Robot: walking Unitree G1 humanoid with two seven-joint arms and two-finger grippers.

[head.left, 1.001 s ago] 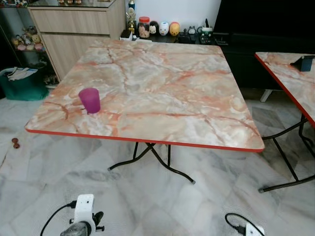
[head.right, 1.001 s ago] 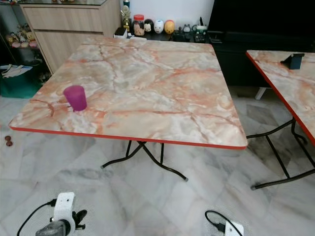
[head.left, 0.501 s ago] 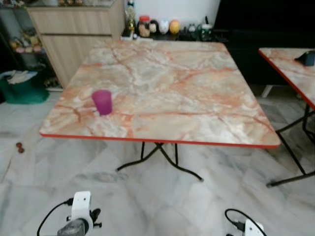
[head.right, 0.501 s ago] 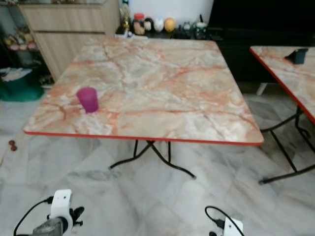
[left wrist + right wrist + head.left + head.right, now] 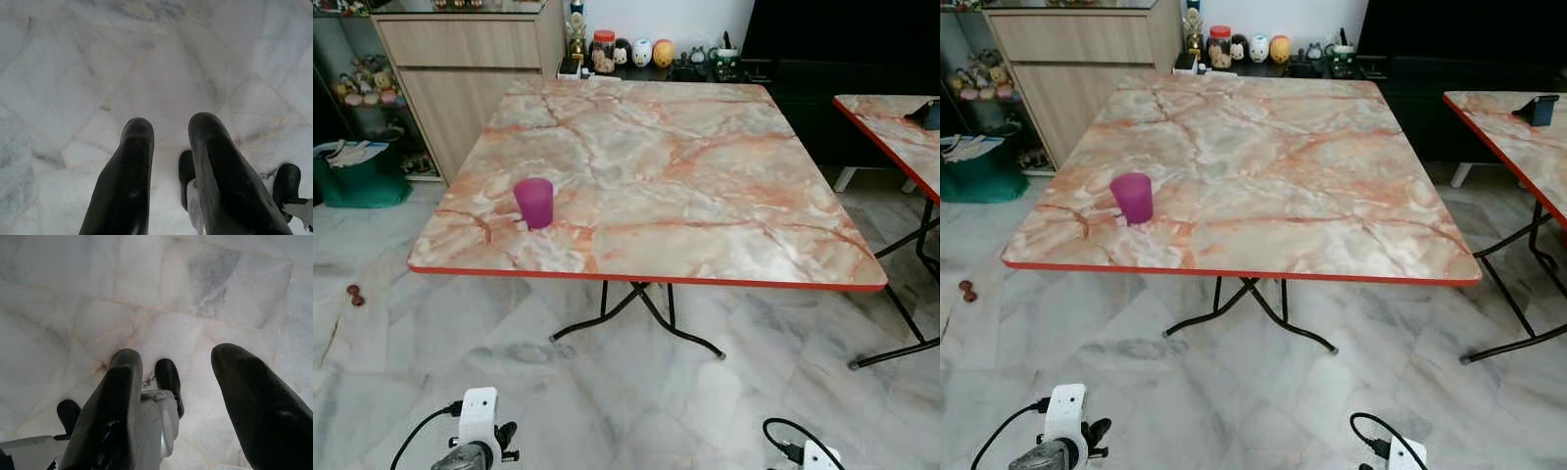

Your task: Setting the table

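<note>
A square table (image 5: 705,186) with an orange marble-pattern top and a red edge stands a short way ahead on black folding legs. One purple cup (image 5: 534,203) stands upright near its front left corner. Both arms hang low at my sides. In the left wrist view my left gripper (image 5: 170,128) is open above the pale floor tiles, nothing between its fingers. My right gripper (image 5: 178,357) is likewise open over the floor, holding nothing. My feet show below both grippers.
A second marble-top table (image 5: 1518,147) stands to the right with a dark blue object (image 5: 1538,109) on it. Behind are a wooden cabinet (image 5: 460,59), a low dark shelf with jars and figurines (image 5: 636,54), and a green basket (image 5: 357,176). Small brown objects (image 5: 354,294) lie on the floor at left.
The whole picture has slid to the right, so the camera has moved. The cup keeps its place on the table. Both arms still hang low.
</note>
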